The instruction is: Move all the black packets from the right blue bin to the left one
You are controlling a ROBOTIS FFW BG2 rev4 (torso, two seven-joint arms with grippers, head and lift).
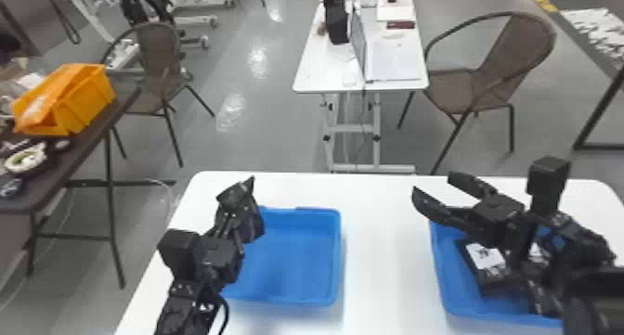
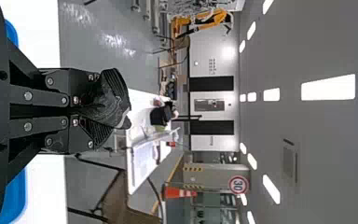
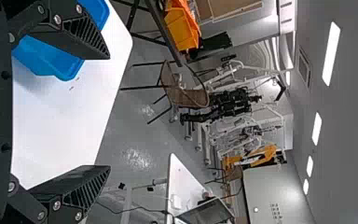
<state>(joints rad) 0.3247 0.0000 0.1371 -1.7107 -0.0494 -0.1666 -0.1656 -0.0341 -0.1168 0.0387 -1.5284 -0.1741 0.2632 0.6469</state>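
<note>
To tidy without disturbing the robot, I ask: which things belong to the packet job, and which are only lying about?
For the job:
- right blue bin
- black packet with white label, inside it
- left blue bin
- left pincer
- right pincer

Just lying about:
- orange bin, dark side table
- open laptop, farther white table

A black left tool (image 1: 241, 190) hangs at the edge of a shallow blue plastic bin (image 1: 297, 260) on a white rectangular desk (image 1: 385, 260); the black right tool (image 1: 432, 183), fingers apart, hangs near another blue bin (image 1: 448, 278) holding a white-labelled black packet (image 1: 485, 257).
</note>
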